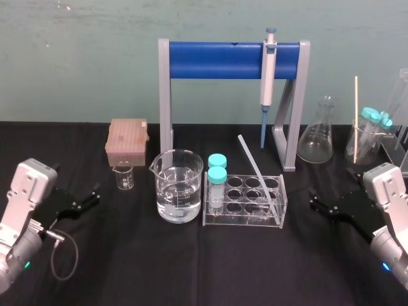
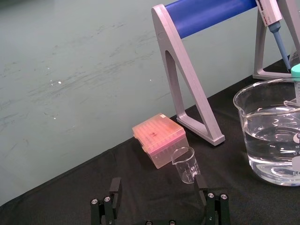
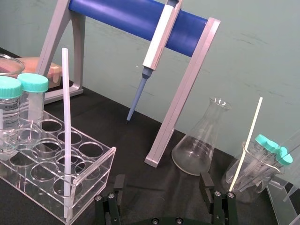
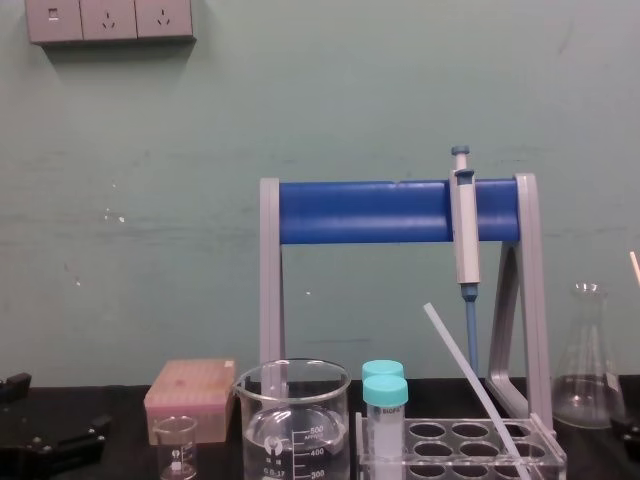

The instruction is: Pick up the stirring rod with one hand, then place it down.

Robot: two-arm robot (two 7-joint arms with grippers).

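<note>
Just ahead and leftward of the right gripper, whose jaws stood wide and empty, the stirring rod leaned in the clear plastic rack, its long axis tilting up and away leftward. Thin, smooth and translucent, it looked slippery. The left gripper, likewise spread wide, sat well farther off.

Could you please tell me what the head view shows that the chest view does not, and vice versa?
Head view, not chest: the beaker of capped tubes at far right, plus the grey wrists of the open left gripper and right gripper, low at either side. Chest view, not head: wall sockets. Both: the stirring rod leaning in the tube rack, the pipette on its blue stand, the water beaker, the pink box and the flask.
</note>
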